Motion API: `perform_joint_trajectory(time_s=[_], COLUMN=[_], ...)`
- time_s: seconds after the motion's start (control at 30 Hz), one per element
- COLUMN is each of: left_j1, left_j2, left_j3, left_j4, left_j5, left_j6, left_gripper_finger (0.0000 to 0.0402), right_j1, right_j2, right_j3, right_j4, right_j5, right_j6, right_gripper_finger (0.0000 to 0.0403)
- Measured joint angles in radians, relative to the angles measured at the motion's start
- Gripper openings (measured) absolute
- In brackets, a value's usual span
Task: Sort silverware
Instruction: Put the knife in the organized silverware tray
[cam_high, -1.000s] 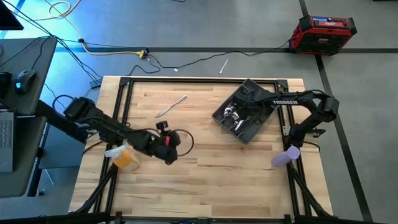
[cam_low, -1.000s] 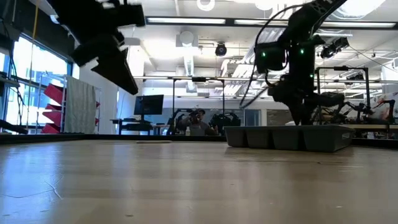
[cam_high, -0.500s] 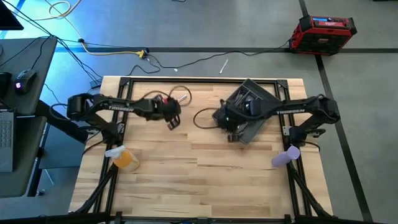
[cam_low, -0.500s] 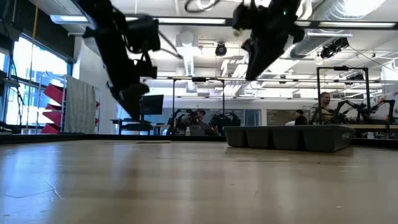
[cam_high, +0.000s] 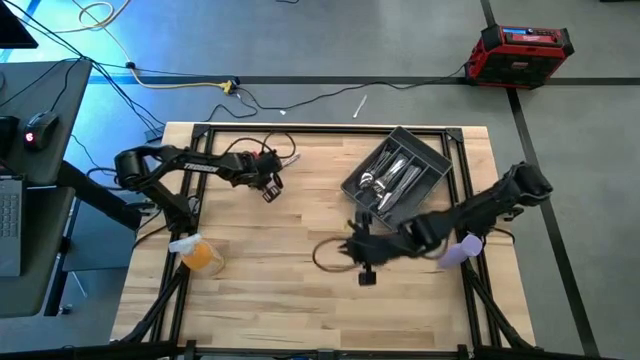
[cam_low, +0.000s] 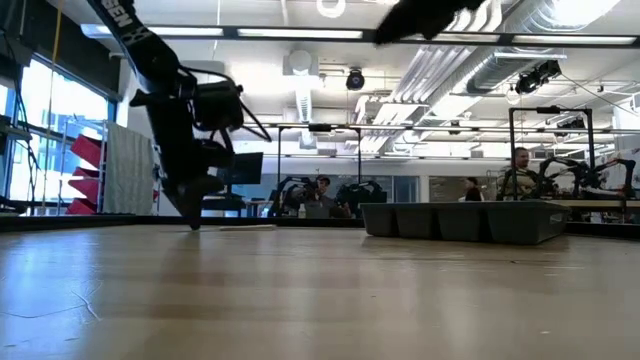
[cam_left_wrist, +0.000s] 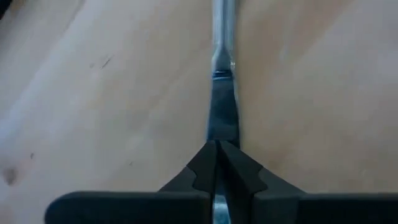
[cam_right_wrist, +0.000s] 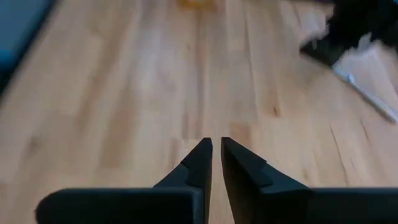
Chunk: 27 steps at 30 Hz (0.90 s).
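Note:
A slim silver piece of silverware (cam_left_wrist: 222, 93), knife-like, lies flat on the wooden table near its far left. My left gripper (cam_left_wrist: 216, 147) is down on it and shut on its near end; from above the gripper (cam_high: 268, 188) covers most of the piece, and only the far end (cam_high: 290, 156) shows. The dark grey tray (cam_high: 440, 160) at the far right holds several pieces of silverware (cam_high: 385, 180). My right gripper (cam_right_wrist: 216, 148) hangs above the middle of the table (cam_high: 364, 272), shut, with nothing between its fingers. My left gripper pinches the end of the knife-like piece (cam_left_wrist: 221, 127) between its two fingertips. The fingers slant down from the table's left side and run in line with the piece. The piece lies flat on the table and stretches away beyond the fingertips.
An orange object with a clear bottle (cam_high: 200, 252) sits at the left edge and a purple object (cam_high: 458, 252) at the right edge. A cable loop (cam_high: 328, 252) hangs by the right gripper. People are in the room behind (cam_low: 520, 170).
My left gripper has swung from the table's near left toward the far edge and come down onto the knife-like piece. My right gripper has left the tray, turned, risen and moved toward the near edge, over the middle of the table.

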Motion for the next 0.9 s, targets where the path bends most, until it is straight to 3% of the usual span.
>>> perform_joint_trajectory(time_s=[0.13,0.27,0.5,0.73,0.9], left_j1=[-0.086,-0.222,-0.498,-0.684,-0.733], left_j2=[0.024,0.011,-0.025,-0.021,-0.017], left_j3=[0.000,0.009,0.110,0.157,0.119], left_j4=[-0.013,-0.014,-0.019,0.006,0.029], left_j5=[-0.010,0.066,0.171,0.155,0.126], left_j6=[-0.059,-0.185,-0.384,-0.436,-0.437], left_gripper_finger=[0.0000,0.0000,0.0000,0.0000,0.0000], right_j1=[0.049,0.063,0.043,0.015,-0.006], right_j2=[0.000,0.000,0.007,0.063,0.197], right_j3=[-0.027,-0.071,-0.272,-0.437,-0.420], right_j4=[0.062,0.130,0.414,0.775,0.927], right_j5=[0.049,0.051,0.046,-0.092,-0.185], right_j6=[0.031,0.091,0.171,0.295,0.396], right_gripper_finger=[0.0014,0.0014,0.0014,0.0014,0.0019])
